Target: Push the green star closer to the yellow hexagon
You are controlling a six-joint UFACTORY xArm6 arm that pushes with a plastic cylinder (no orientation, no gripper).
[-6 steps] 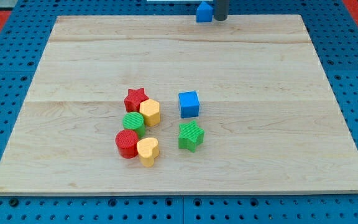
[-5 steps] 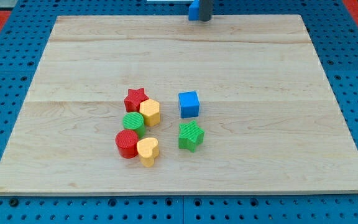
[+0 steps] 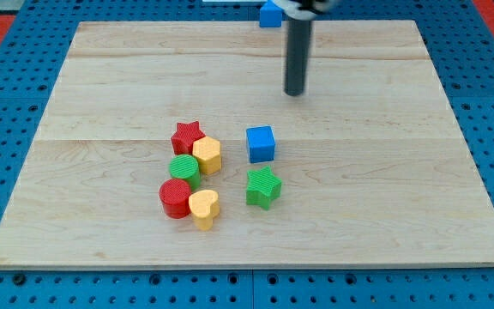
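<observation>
Camera view
Board: a pale wooden board of planks lying on a blue pegboard table.
My tip: the lower end of the straight dark rod, my tip, stands on bare wood in the upper middle of the board, towards the view's top and slightly to the view's right of the blue cube, well apart from every block.
Hold: there are no fingers on this rod, so nothing opens or closes; my tip touches no block and has hold of nothing.
Green star: the ribbed green star block lies near the board's centre, just below the blue cube block and apart from it.
Yellow hexagon: the yellow hexagon block sits to the view's left of the blue cube, up and to the left of the green star, with a clear gap of wood between the two.
Cluster: the red star block touches the yellow hexagon on its upper left; the green cylinder block sits just below them; the red cylinder block and the yellow heart block lie side by side at the cluster's bottom.
Far edge: a second small blue block rests at the view's top edge, beside the rod's upper part; its shape is cut off.
</observation>
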